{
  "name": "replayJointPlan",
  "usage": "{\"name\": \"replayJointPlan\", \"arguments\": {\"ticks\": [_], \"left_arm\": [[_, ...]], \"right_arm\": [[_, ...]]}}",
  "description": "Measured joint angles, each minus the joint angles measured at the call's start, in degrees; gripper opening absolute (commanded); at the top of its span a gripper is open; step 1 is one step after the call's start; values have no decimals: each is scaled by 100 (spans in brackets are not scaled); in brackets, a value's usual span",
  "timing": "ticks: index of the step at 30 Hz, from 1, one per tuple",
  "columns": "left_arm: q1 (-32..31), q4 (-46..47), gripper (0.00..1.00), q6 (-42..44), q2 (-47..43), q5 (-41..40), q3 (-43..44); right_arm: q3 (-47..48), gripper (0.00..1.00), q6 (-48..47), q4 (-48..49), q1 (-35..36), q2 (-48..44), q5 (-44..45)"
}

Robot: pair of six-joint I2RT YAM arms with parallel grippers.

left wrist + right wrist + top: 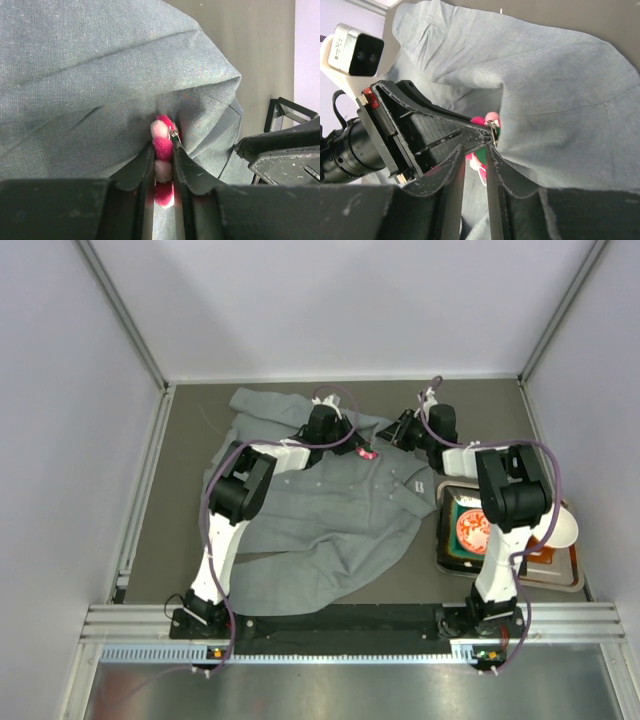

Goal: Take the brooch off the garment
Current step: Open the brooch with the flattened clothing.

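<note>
Label [417, 483] on garment [320, 525], text illegible

- The grey garment [320, 520] is lying rumpled across the dark table [185, 440], with a small white label [415, 483] showing near its right edge.
- The left arm is reaching over the garment, and the left gripper [356, 447] is sitting right at the pink brooch [367, 452].
- The right gripper [393, 436] is hanging just beside the brooch, on its right.
- The left jaws are nearly closed on the brooch, and the right jaws are slightly open.
- A tray [442, 535] is sitting beside the garment, holding an orange-red disc [470, 530].
</note>
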Motion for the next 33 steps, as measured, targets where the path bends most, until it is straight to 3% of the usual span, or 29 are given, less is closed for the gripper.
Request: {"name": "replayJointPlan", "arguments": {"ticks": [5, 6, 33], "left_arm": [[-4, 55, 9, 20, 0, 2, -15], [-4, 70, 0, 26, 0, 2, -24], [-7, 1318, 0, 505, 0, 214, -590]], "right_arm": [[273, 22, -162, -214, 142, 83, 0], [341, 21, -186, -280, 162, 120, 0], [863, 7, -503, -955, 269, 675, 59]]}}
